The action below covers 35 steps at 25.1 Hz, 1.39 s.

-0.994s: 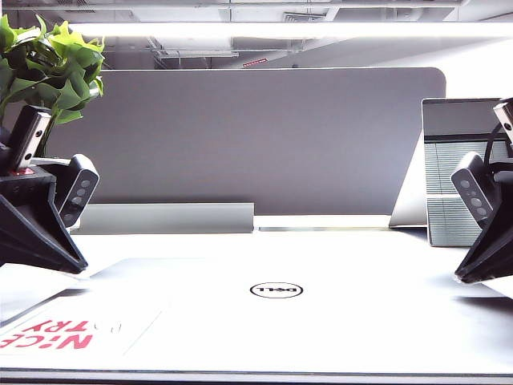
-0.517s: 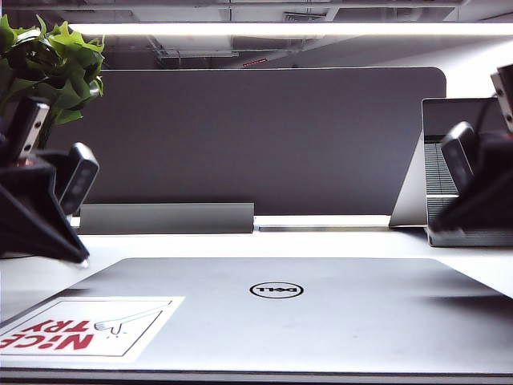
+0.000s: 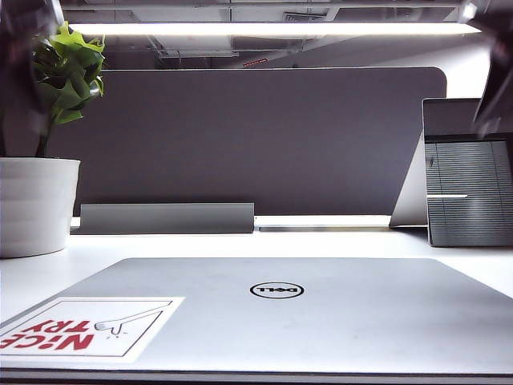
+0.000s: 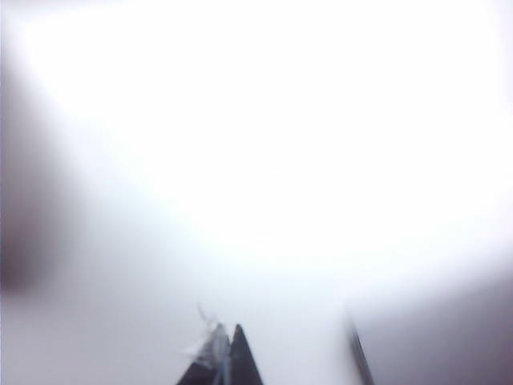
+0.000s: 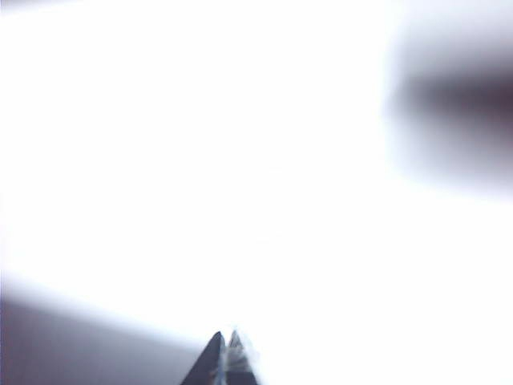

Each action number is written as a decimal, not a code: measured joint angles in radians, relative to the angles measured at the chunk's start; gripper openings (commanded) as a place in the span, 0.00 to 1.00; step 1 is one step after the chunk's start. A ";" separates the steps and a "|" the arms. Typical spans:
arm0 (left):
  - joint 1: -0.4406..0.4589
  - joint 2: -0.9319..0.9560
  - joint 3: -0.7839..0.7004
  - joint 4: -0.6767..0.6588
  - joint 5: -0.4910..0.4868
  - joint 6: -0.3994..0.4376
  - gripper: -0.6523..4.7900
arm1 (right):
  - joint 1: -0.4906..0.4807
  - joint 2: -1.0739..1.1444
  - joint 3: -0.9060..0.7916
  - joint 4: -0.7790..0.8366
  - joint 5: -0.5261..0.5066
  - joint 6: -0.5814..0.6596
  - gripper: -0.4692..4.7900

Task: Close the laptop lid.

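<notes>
Nearest to my exterior camera, the laptop lid (image 3: 288,309) lay flat and shut, its silver-grey outer face turned up and filling the foreground. On its near left corner I saw the white sticker (image 3: 84,329) with red "NiCE TRY" lettering, and near the middle the round Dell logo (image 3: 276,289). Nothing touched the lid.

Past the lid, on the white table (image 3: 321,241), a white pot (image 3: 36,204) stood at the left with a green plant (image 3: 68,72) rising from it. A low grey bar (image 3: 166,217) stood behind the lid, and on the right was a smaller standing screen (image 3: 467,172) showing window blinds. Behind all of these ran the wide dark grey divider panel (image 3: 248,140).

Both arms were high and only dark blurs at the top corners of that view. In the left wrist view, the left gripper (image 4: 228,361) showed only its dark tips against washed-out white; they looked pressed together, holding nothing. In the right wrist view, the right gripper (image 5: 224,361) showed its tips meeting in a point over white glare, likewise holding nothing.
</notes>
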 measured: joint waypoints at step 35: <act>-0.001 -0.303 0.000 0.235 -0.284 0.000 0.11 | 0.001 -0.277 0.002 0.280 0.427 0.015 0.09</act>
